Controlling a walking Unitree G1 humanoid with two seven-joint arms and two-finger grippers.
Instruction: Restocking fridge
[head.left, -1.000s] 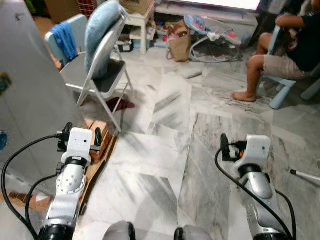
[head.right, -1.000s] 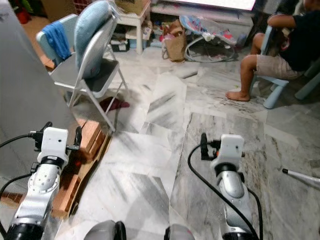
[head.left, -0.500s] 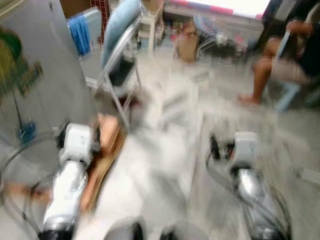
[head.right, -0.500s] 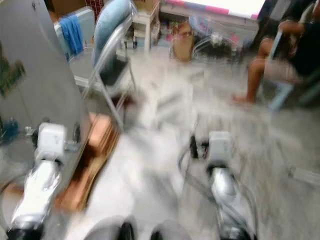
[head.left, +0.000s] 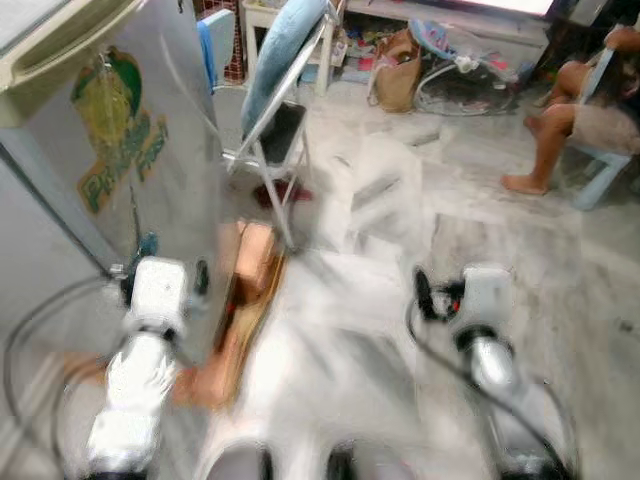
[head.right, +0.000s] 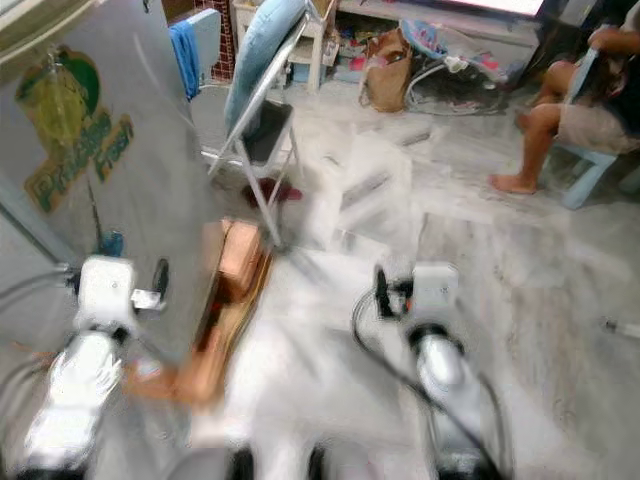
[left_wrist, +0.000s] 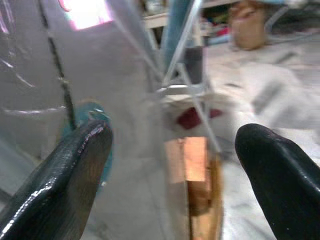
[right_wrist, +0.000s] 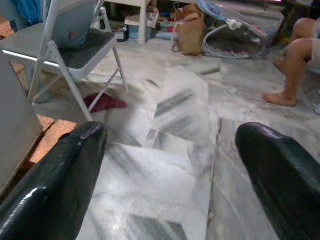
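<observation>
fridge (head.left: 110, 150) now at upper left of the blurred head view, sticker side facing, larger than a second ago: turning toward it, restocking not begun. left gripper (left_wrist: 170, 165) wide open, empty, near fridge; right gripper (right_wrist: 170, 165) likewise, over floor (right_wrist: 175, 115).

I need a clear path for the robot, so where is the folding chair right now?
In the head views the folding chair stands ahead on the robot's left, just beyond the grey fridge, with a dark red cloth on the floor under it and wooden blocks just nearer.
</observation>
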